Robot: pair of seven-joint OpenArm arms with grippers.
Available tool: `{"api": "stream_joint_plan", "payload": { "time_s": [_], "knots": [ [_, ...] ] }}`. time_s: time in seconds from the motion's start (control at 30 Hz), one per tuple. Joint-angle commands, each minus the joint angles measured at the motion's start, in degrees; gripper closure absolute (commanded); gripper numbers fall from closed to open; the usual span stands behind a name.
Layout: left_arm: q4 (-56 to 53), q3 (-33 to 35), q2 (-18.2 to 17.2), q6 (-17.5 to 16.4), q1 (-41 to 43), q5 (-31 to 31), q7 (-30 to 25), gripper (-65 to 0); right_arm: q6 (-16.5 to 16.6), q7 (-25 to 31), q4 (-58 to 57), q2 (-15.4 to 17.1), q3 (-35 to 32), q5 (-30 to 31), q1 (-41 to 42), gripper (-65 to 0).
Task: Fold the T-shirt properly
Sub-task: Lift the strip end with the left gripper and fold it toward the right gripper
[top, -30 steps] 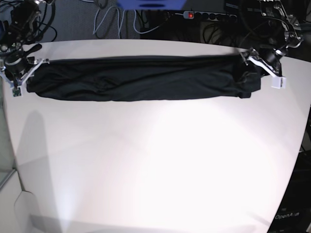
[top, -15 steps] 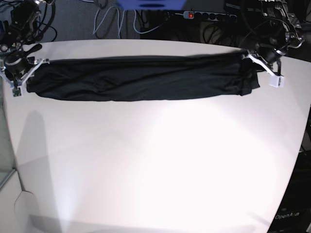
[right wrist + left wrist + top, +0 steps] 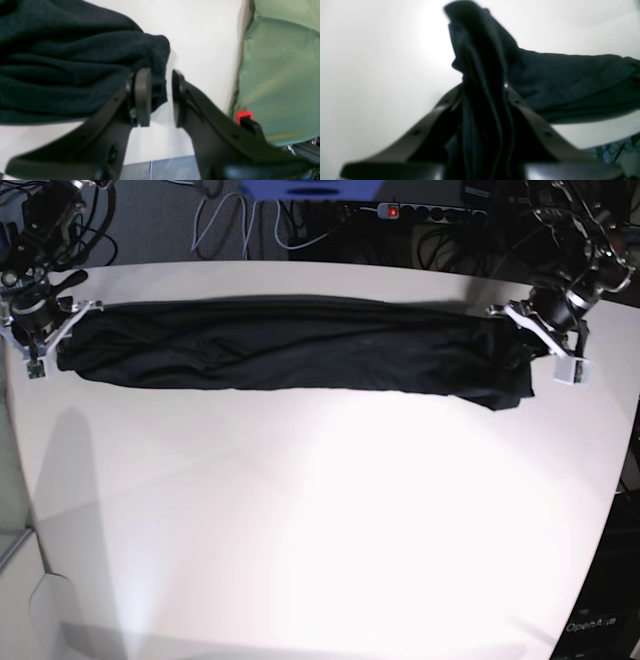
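The large plain black T-shirt of thin soft fabric (image 3: 290,358) lies bunched into one long, narrow band across the far part of the white, round-edged tabletop (image 3: 320,520), running almost from one side edge to the other. At the end of the shirt that sits on the right of the base view, the left gripper (image 3: 548,342) has its jaws closed tight on a gathered bundle of the cloth; in the left wrist view the folds rise between the two dark fingers (image 3: 437,112) and the fabric trails away over the tabletop. At the opposite end of the shirt, the right gripper (image 3: 45,330) sits at the tabletop's edge with its jaws partly open. In the right wrist view, the shirt's rounded end lies on the tabletop below the two round pads (image 3: 143,97), seen behind one pad and through the gap, while a sliver of white tabletop shows between the cloth and the other pad, so the shirt is not pinched there. Beyond the tabletop's far edge, a power strip with a red switch (image 3: 420,212) lies among loose cables.
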Motion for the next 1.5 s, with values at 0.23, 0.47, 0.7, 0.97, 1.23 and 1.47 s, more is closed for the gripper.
{"api": "stream_joint_plan", "payload": {
  "time_s": [0.23, 0.47, 0.7, 0.97, 1.23, 1.47],
  "knots": [
    [4.8, 0.0, 1.9, -0.3, -0.1, -0.8, 0.3, 0.0, -0.2, 1.0, 1.1, 0.9, 0.2, 0.3, 0.1, -16.6],
    [7.0, 6.5, 1.4, 11.3, -0.1, -0.8, -0.2, 0.0, -0.2, 1.0, 1.1, 0.9, 0.2, 0.3, 0.0, -16.6],
    [10.8, 16.0, 1.3, 24.3, -1.0, 3.2, -0.2, 0.0, -0.2, 1.0, 1.1, 0.9, 0.2, 0.3, 0.1, -16.6],
    [10.8, 28.4, 3.1, 34.0, -0.6, 16.5, -3.9, 0.0, -0.2, 1.0, 1.1, 1.0, 0.2, 0.3, 0.2, -16.6],
    [10.7, 41.9, 3.0, 40.8, -0.1, 24.2, -6.7, 0.0, -0.2, 1.0, 1.1, 1.0, 0.2, 0.3, 0.4, -16.6],
    [10.4, 49.5, 3.1, 47.1, -1.6, 26.2, -6.7, 0.0, -0.2, 1.1, 1.1, 0.9, 0.1, 0.3, 0.4, -16.6]
  ]
}}
